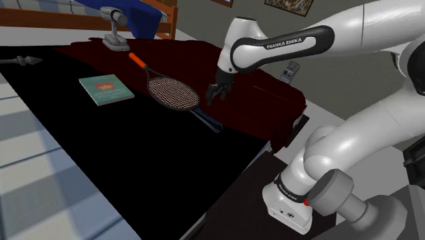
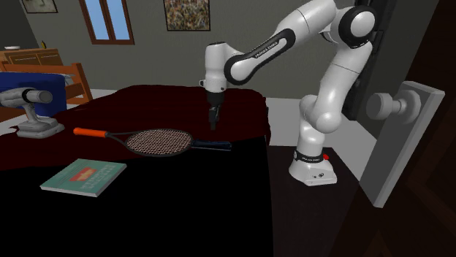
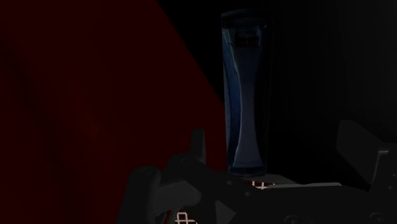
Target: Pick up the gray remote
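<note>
Just below the centre of the shoulder view, the slim, dark bluish-grey remote lies flat where the dark red cloth meets the black tabletop. The all-black two-finger gripper hangs above the remote without touching it, its fingers spread apart and holding nothing. In the wrist view the remote runs lengthwise ahead of the fingers.

Crowding it is a black-framed racket with an orange grip. The racket's netted head sits right against the remote's end, though I cannot tell whether they touch. Towards the left of the shoulder view lies a teal book, well apart from the remote. At the upper left stands a grey handheld device on a base, in front of blue fabric.
</note>
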{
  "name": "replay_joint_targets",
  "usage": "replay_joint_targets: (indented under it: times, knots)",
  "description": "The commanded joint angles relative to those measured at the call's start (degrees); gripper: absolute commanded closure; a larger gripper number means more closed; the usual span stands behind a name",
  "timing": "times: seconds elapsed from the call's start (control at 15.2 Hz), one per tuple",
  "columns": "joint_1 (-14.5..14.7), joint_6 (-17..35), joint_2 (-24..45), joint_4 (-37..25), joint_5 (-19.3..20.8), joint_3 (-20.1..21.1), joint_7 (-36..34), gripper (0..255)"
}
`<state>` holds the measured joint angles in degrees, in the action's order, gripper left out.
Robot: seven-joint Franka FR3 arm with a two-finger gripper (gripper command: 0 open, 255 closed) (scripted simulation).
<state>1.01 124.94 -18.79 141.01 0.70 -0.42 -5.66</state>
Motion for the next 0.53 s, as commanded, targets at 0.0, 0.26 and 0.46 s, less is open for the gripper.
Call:
replay_joint_targets:
  times: [0.0, 0.26, 0.46]
  knots:
    - [-0.1, 3.0, 4.0, 0.0, 0.0, -0.1, 0.0, 0]
    - [-0.1, 7.8, 11.4, -0.8, -0.2, -0.2, -0.1, 0]
    - [-0.1, 10.3, 13.0, 0.1, -0.2, -0.2, -0.2, 0]
